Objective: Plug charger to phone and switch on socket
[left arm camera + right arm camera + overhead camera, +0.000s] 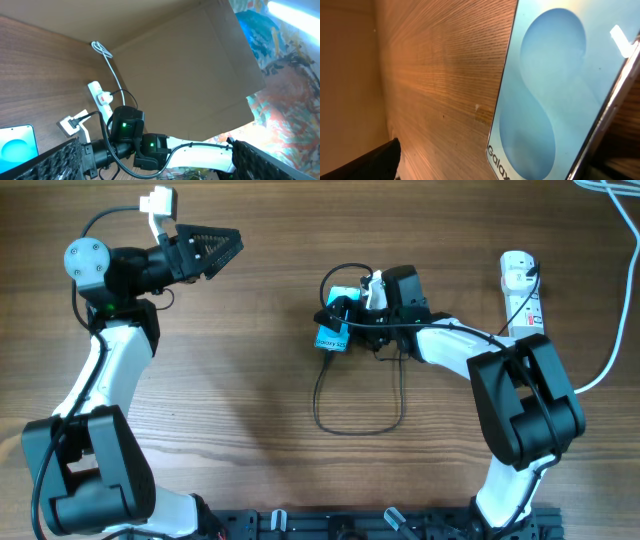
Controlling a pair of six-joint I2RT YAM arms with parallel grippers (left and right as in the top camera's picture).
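Observation:
The phone point(331, 333), turquoise screen with a pale oval, lies tilted at the table's middle. It fills the right wrist view point(545, 95), "Galax" text showing. My right gripper point(343, 308) is over its middle and open point(495, 162): one finger stands well off on the wood, the other is by the phone's right edge. The charger, a thin black cable point(360, 428), loops below the phone; its tip is hidden. The socket, a white power strip point(521, 292), lies at the right, also in the left wrist view point(99, 94). My left gripper point(212, 250) is open and empty, raised at the upper left.
A thick white cord point(622, 300) runs from the strip up the table's right edge. The left wrist view looks across at the right arm point(150, 147), a corner of the phone point(17, 149) and a brown board point(190, 75) beyond the table.

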